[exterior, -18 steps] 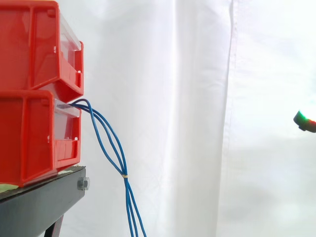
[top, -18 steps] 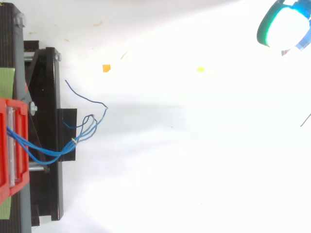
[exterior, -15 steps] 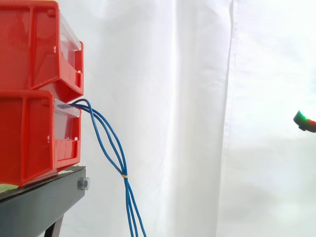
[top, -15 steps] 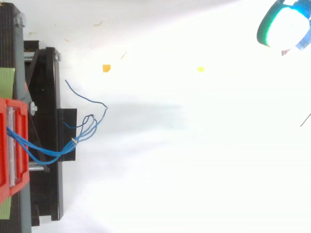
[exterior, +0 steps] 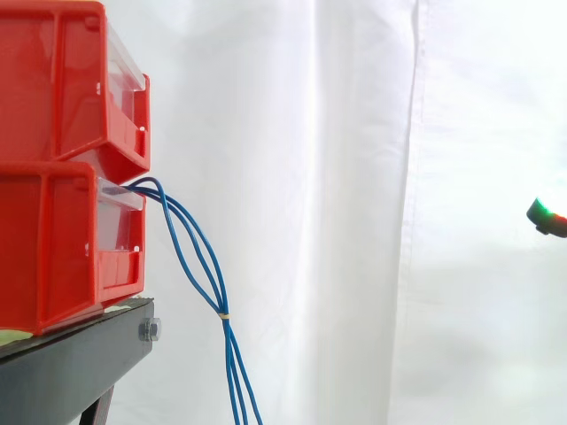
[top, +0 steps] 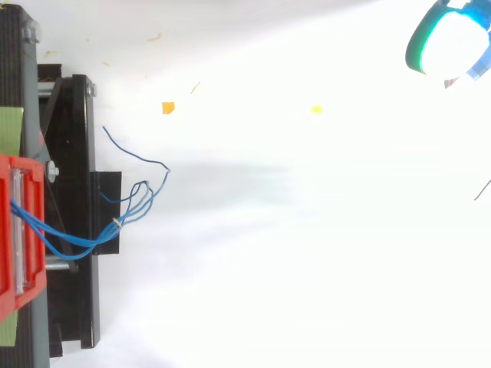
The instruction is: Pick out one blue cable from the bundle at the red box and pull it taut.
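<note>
Hand (top: 449, 42) (grip state cannot be told) hangs well apart from the blue cable bundle (exterior: 223, 312) at the red box (exterior: 53, 239).

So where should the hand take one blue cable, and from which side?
Probably the outermost cable, in the arc between the lower bin and the tie, where the strands bow apart. Come from the right, where the hand is: the bin and the stand close off the left.
</note>
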`<state>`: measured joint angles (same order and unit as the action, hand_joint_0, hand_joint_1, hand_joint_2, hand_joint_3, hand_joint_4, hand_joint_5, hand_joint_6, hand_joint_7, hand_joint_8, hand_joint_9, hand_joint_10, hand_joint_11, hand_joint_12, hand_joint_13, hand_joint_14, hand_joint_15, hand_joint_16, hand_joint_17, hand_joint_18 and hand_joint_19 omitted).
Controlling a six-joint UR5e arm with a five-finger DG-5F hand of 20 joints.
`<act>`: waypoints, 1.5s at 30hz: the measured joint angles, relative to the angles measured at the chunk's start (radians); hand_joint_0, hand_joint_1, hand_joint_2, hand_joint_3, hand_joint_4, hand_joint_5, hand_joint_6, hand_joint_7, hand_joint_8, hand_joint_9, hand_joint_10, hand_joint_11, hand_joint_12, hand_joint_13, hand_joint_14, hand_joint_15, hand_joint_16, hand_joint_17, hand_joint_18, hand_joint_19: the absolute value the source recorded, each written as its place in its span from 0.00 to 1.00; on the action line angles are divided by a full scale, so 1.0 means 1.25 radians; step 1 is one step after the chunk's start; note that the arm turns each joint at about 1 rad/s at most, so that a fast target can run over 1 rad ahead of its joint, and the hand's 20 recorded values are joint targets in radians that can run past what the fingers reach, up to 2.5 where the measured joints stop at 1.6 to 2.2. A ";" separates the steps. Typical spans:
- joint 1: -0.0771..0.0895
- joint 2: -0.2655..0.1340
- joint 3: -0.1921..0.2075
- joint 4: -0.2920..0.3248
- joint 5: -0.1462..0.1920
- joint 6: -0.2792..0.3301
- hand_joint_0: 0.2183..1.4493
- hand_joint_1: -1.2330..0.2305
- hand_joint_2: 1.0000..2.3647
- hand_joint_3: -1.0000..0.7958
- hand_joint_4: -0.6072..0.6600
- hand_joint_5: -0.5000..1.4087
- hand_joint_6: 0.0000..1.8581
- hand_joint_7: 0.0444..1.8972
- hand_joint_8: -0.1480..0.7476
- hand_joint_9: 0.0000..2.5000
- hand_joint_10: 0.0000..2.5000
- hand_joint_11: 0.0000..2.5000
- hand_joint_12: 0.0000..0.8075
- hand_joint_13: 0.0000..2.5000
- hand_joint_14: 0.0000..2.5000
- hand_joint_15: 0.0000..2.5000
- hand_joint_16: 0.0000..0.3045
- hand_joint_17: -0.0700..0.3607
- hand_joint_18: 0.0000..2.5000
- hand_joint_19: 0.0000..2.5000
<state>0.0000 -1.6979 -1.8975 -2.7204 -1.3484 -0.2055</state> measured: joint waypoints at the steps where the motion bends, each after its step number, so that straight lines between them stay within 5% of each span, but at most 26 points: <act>1: 0.000 0.000 0.000 0.000 0.000 0.000 0.22 0.42 0.00 0.32 0.60 0.18 0.27 0.42 0.41 0.34 0.00 0.11 0.36 0.32 0.01 0.16 0.15 0.40 0.30 0.26; 17: 0.000 0.000 0.000 -0.002 0.006 0.003 0.21 0.42 0.00 0.32 0.61 0.18 0.27 0.43 0.41 0.34 0.00 0.11 0.36 0.32 0.01 0.16 0.15 0.40 0.30 0.26; 20: 0.001 -0.001 0.009 -0.005 0.038 0.009 0.21 0.42 0.00 0.32 0.60 0.18 0.27 0.43 0.41 0.34 0.00 0.11 0.36 0.32 0.01 0.16 0.15 0.41 0.30 0.26; 27: 0.010 -0.001 0.038 0.000 0.166 -0.036 0.22 0.42 0.00 0.32 0.61 0.18 0.27 0.43 0.41 0.34 0.00 0.11 0.36 0.32 0.01 0.15 0.15 0.40 0.30 0.26; 29: 0.013 -0.001 0.040 0.014 0.178 -0.049 0.22 0.42 0.00 0.32 0.61 0.18 0.27 0.42 0.41 0.34 0.00 0.11 0.36 0.32 0.01 0.16 0.15 0.40 0.30 0.26; 37: 0.015 -0.024 0.048 0.058 0.163 -0.054 0.22 0.42 0.00 0.32 0.61 0.18 0.27 0.42 0.40 0.34 0.00 0.11 0.36 0.32 0.01 0.16 0.15 0.40 0.30 0.26; 45: 0.007 -0.146 0.131 0.037 0.105 0.010 0.22 0.42 0.00 0.32 0.61 0.18 0.27 0.43 0.40 0.34 0.00 0.11 0.36 0.32 0.01 0.16 0.15 0.40 0.30 0.27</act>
<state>0.0085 -1.8803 -1.7339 -2.6741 -1.2166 -0.1928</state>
